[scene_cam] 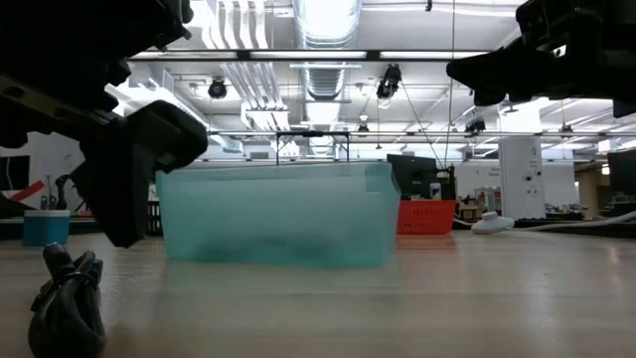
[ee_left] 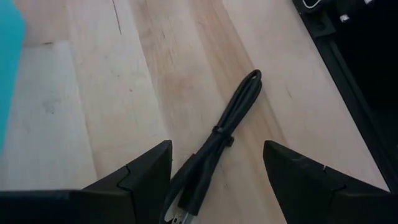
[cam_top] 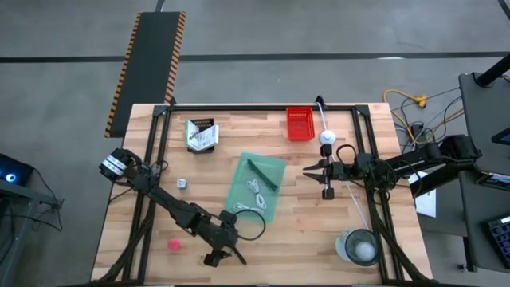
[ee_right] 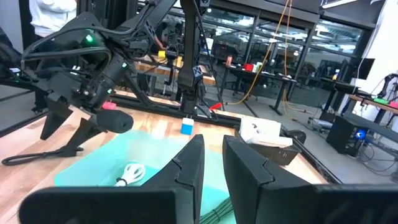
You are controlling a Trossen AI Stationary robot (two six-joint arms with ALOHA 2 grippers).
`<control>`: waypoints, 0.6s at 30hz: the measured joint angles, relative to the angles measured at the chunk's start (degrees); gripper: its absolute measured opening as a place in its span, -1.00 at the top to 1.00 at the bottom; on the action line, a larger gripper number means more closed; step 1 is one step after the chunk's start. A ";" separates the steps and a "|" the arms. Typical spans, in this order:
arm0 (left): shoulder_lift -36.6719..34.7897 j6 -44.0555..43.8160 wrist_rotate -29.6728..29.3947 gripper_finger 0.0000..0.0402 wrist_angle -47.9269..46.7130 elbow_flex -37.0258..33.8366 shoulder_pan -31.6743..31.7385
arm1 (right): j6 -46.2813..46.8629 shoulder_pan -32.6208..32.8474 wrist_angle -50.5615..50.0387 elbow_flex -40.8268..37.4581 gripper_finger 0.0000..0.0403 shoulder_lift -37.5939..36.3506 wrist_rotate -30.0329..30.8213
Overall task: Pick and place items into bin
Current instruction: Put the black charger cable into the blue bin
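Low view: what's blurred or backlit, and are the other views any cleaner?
Low view: the left claw and black cable sit close, soft and dark against bright ceiling lights; the bin is hazy. Left wrist view: the cable is sharp, evenly lit. High view: even light, faint shadows, no glare on the table.
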 joint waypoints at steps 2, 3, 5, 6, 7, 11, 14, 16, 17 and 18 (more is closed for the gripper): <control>-0.10 0.02 0.00 -0.17 0.00 0.00 -0.16 | 0.00 0.00 0.00 0.00 0.76 0.00 0.00; -0.29 0.04 0.02 -0.17 -0.04 -0.02 -0.28 | 0.00 0.00 0.00 0.00 0.76 0.00 0.00; -0.75 0.03 0.00 -0.17 -0.02 -0.02 -0.49 | 0.00 0.00 -0.01 0.00 0.76 0.00 0.01; -0.87 0.02 -0.01 -0.17 0.01 -0.02 -0.61 | 0.00 0.00 0.00 0.00 0.76 0.00 0.02; -0.92 0.04 -0.07 -0.17 0.02 -0.02 -0.72 | 0.00 0.00 -0.02 0.00 0.76 0.00 0.00; -0.62 0.00 -0.35 -0.17 0.02 -0.02 -0.96 | 0.00 0.00 0.00 0.00 0.76 0.00 0.03; -0.05 0.04 -1.88 -0.17 -0.32 -0.41 -1.05 | 0.00 0.00 -0.02 0.00 0.76 0.00 0.04; -0.04 0.04 -3.07 -0.17 -0.44 -0.79 -1.02 | 0.00 0.00 -0.02 0.00 0.76 0.00 0.04; -0.04 0.08 -3.69 -0.17 -0.46 -0.97 -1.01 | 0.00 0.00 -0.02 0.00 0.76 0.00 0.04; -0.04 0.09 -4.50 -0.17 -0.45 -1.17 -1.00 | 0.00 0.00 -0.02 0.00 0.76 0.00 0.04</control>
